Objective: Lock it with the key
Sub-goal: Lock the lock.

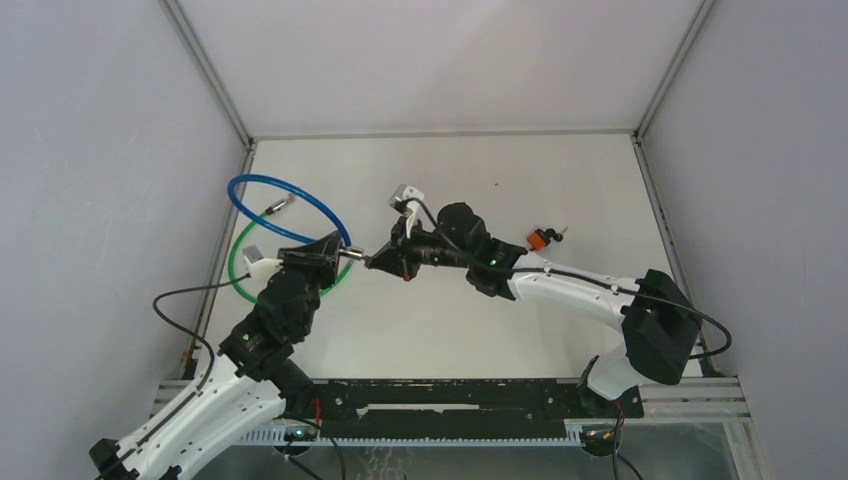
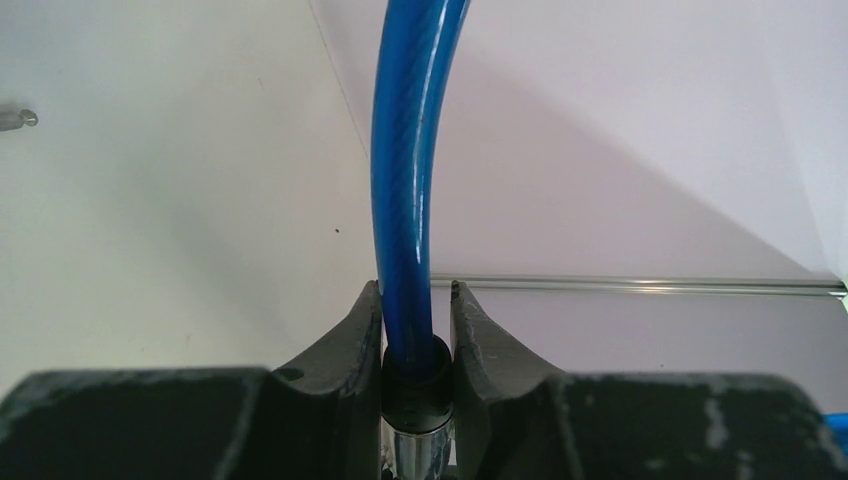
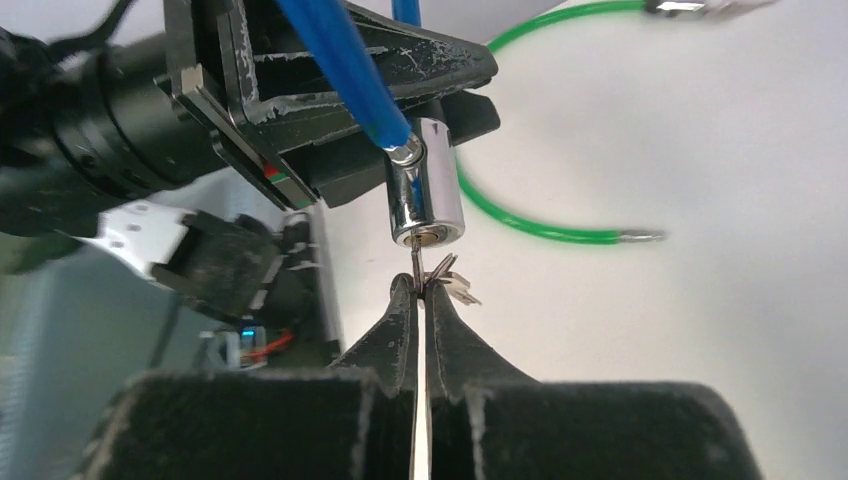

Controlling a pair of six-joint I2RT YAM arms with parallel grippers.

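Note:
The lock is a blue cable (image 1: 285, 210) ending in a chrome cylinder (image 3: 425, 195). My left gripper (image 1: 343, 254) is shut on that cylinder's black collar (image 2: 417, 365), and the blue cable rises between its fingers (image 2: 365, 330). The cable's other metal end sits in the cylinder's side. My right gripper (image 3: 420, 285) is shut on the key (image 3: 415, 262), whose blade reaches up into the cylinder's face. A spare key on the same ring (image 3: 456, 287) hangs beside the fingertips. In the top view my right gripper (image 1: 373, 261) meets the left one tip to tip.
A green cable (image 1: 238, 270) curves on the table under the left arm, its metal tip (image 3: 640, 237) pointing right. A small orange object (image 1: 541, 239) lies behind the right arm. Grey walls close the table on the left, back and right.

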